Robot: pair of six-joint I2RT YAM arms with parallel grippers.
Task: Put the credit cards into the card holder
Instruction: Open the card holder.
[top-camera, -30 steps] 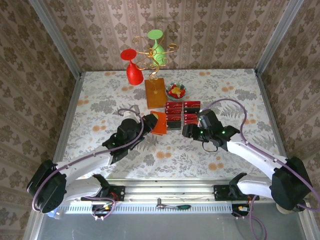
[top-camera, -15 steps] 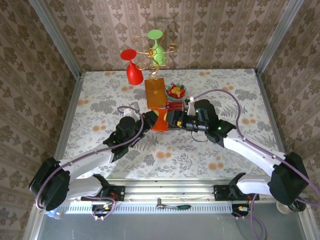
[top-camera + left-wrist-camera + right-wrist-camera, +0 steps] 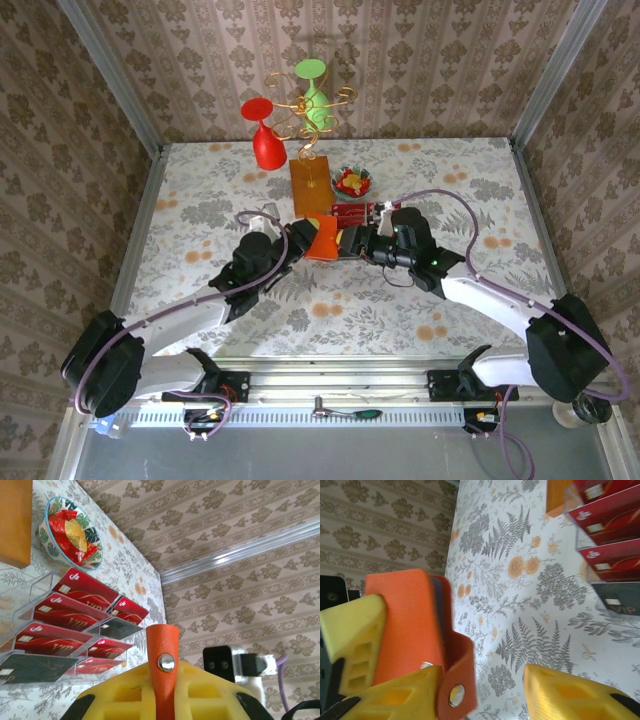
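Right gripper (image 3: 352,240) being brought leftward since earlier frame, jaws standing apart at card holder (image 3: 322,238) flap. Holder being clenched upright by left gripper (image 3: 298,242), just nearside of wooden block (image 3: 310,186). Credit cards (image 3: 352,213) racked right of block. Holder judged light, pliable; flap edge best pinched.

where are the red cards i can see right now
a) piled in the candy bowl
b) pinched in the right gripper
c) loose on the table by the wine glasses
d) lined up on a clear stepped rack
d: the red cards lie in rows on the steps of the clear rack, next to the candy bowl.
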